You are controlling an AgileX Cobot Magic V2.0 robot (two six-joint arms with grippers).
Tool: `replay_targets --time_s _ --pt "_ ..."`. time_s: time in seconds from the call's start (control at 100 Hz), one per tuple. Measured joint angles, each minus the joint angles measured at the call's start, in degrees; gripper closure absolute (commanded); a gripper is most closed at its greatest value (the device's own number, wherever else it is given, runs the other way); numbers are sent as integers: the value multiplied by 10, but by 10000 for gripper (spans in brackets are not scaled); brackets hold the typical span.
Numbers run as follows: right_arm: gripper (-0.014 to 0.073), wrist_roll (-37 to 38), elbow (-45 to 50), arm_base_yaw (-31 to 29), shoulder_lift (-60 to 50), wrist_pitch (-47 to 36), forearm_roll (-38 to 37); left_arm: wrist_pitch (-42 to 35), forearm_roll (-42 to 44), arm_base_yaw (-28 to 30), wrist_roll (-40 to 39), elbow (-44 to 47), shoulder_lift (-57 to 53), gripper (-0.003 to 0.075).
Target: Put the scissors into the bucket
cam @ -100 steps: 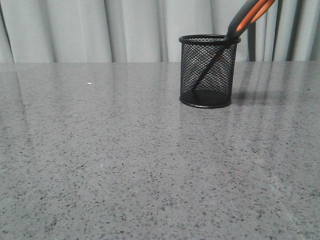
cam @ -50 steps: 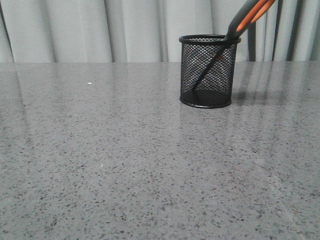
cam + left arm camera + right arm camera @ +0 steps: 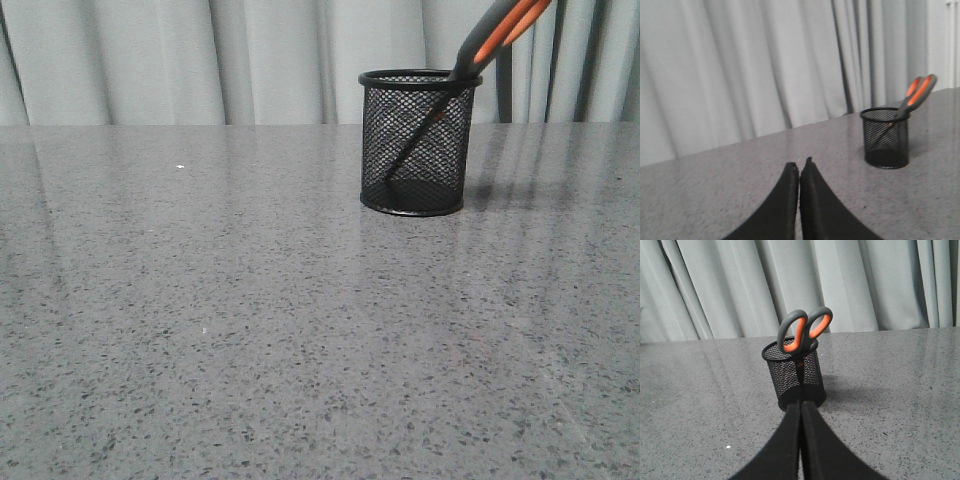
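Here, scissors (image 3: 478, 50) handles cropped by the front view's edge, blades blurred behind bucket (image 3: 416, 142) mesh, grey desk (image 3: 250, 320), curtain (image 3: 200, 60) behind, left end effector (image 3: 799, 167) and right end effector (image 3: 800, 405) both closed, empty.

Front view sits low, near table (image 3: 250, 330) level, facing forward toward the curtain (image 3: 200, 60); bucket (image 3: 416, 142) stands a little right of centre. Left wrist view looks across the table from well off, bucket (image 3: 885, 137) small beyond the left gripper (image 3: 799, 167). Right wrist view is closer, facing the curtain, bucket (image 3: 795, 375) just past the right gripper (image 3: 800, 406). All three share bucket, scissors (image 3: 802, 331), table and curtain.
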Motion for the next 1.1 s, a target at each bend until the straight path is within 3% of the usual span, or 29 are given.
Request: replay_targets --time_s 0.15,0.24,0.33,0.51,1.1 --pt "648 0 0 0 0 0 0 -15 -122 138 72 54 0 741" --pt "648 -1 0 0 0 0 0 -44 -151 207 83 92 0 741" --pt "648 -2 0 0 0 0 0 -71 -154 240 88 122 0 741" --pt "648 -2 0 0 0 -1 0 -98 -145 247 89 121 0 741" --pt "648 -1 0 0 0 -1 0 -76 -144 247 91 121 0 741"
